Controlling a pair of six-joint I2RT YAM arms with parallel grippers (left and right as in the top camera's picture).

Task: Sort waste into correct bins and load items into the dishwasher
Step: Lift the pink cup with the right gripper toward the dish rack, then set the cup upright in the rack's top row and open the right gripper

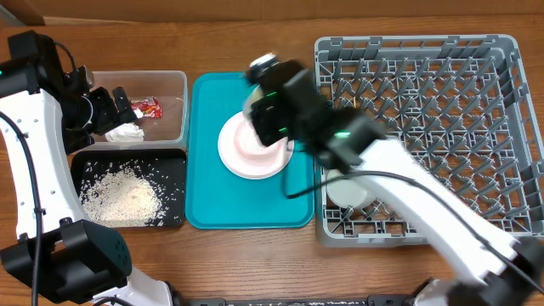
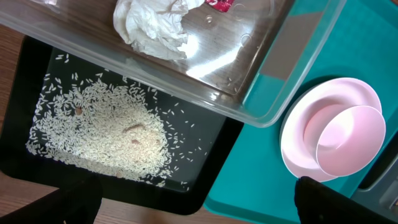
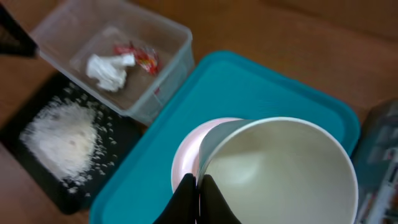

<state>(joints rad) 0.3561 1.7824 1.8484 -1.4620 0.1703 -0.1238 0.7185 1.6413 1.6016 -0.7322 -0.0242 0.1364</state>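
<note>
Overhead: clear tub (image 1: 182, 78) holds napkin (image 1: 125, 133) and red wrapper (image 1: 149, 107); black tray (image 1: 172, 168) holds rice (image 1: 119, 194). Left wrist: left claw (image 2: 202, 202) spread wide, empty, above the tray. Right wrist: right claw (image 3: 199, 186) clamped on the rim of a bowl (image 3: 280, 168), tilted over the plate (image 3: 185, 155) on the teal tray (image 3: 249, 87).

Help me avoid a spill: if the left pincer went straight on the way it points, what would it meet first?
Probably the black tray, near its corner beside the teal tray, at the edge of the rice. The open left pincer points down there; how far above it hangs is unclear.
</note>
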